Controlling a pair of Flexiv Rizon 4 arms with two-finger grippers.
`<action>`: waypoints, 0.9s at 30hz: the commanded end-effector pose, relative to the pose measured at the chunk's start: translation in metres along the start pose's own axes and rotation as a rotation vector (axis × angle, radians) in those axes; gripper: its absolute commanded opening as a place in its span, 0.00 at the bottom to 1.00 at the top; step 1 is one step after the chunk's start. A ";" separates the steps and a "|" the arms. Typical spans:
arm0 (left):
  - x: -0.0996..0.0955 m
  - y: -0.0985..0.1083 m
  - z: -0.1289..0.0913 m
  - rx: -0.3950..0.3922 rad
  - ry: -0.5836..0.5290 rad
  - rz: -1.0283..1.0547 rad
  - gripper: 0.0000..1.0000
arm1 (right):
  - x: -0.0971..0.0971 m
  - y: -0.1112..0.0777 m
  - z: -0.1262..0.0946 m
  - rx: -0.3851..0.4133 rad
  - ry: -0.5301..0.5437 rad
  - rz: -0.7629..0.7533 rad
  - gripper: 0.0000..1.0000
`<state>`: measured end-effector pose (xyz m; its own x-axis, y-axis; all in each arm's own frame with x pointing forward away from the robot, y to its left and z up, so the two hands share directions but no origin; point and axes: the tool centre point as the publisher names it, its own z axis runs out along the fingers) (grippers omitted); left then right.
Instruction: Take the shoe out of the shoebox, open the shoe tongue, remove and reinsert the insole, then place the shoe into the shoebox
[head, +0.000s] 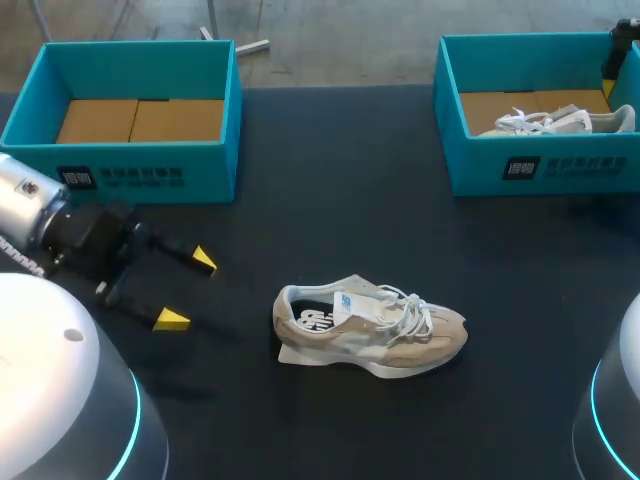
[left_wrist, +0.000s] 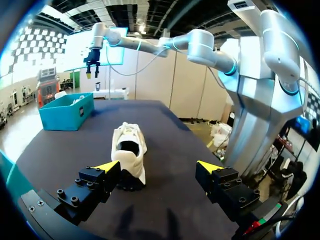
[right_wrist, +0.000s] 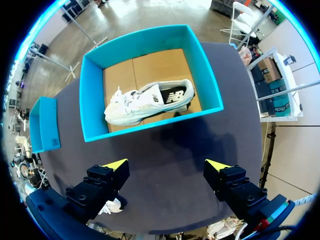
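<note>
The beige suede-and-mesh sneaker with white laces (head: 370, 335) stands on its sole near the middle of the dark matte table (head: 330, 180), outside both boxes, with its toe toward the robot's right and its heel toward the left arm. In the left wrist view the sneaker (left_wrist: 129, 147) sits just ahead of the left gripper (left_wrist: 159, 166). Its heel opening faces the camera, and it is nearer one finger than the other, touching neither. The left gripper (head: 188, 290) hangs well above the table beside the heel, its jaws spread wide with nothing in them.

At the far left of the table stands an open teal cardboard shoebox (head: 150, 170) with a bare brown floor. At the far right a second teal shoebox (head: 560, 165) holds a white lace-up sneaker (head: 560, 122) standing on its sole. The right gripper (right_wrist: 166, 165) hovers high above this box (right_wrist: 92, 100), jaws wide apart and holding nothing, with the white sneaker (right_wrist: 150, 102) well below it. The left wrist view shows the same gripper (left_wrist: 91, 62) above that box (left_wrist: 67, 112).

In the head view the right gripper (head: 620, 50) is cut off at the frame's corner. In the right wrist view a pale scrap under one finger is too hidden to identify.
</note>
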<state>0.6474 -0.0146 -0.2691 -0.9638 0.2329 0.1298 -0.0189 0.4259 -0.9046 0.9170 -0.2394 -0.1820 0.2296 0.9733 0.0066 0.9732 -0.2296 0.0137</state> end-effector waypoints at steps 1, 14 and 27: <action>-0.003 0.010 0.005 0.039 -0.008 -0.028 1.00 | 0.000 0.000 0.000 -0.001 0.001 0.000 1.00; -0.015 0.035 0.022 0.046 0.015 -0.040 1.00 | 0.000 0.000 0.000 -0.001 0.001 0.000 1.00; -0.027 0.063 0.047 0.068 0.032 -0.085 1.00 | 0.000 0.000 0.000 -0.001 0.001 0.000 1.00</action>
<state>0.6556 -0.0299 -0.3401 -0.9514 0.2196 0.2160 -0.1166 0.3923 -0.9124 0.9170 -0.2393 -0.1820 0.2295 0.9733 0.0066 0.9732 -0.2296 0.0136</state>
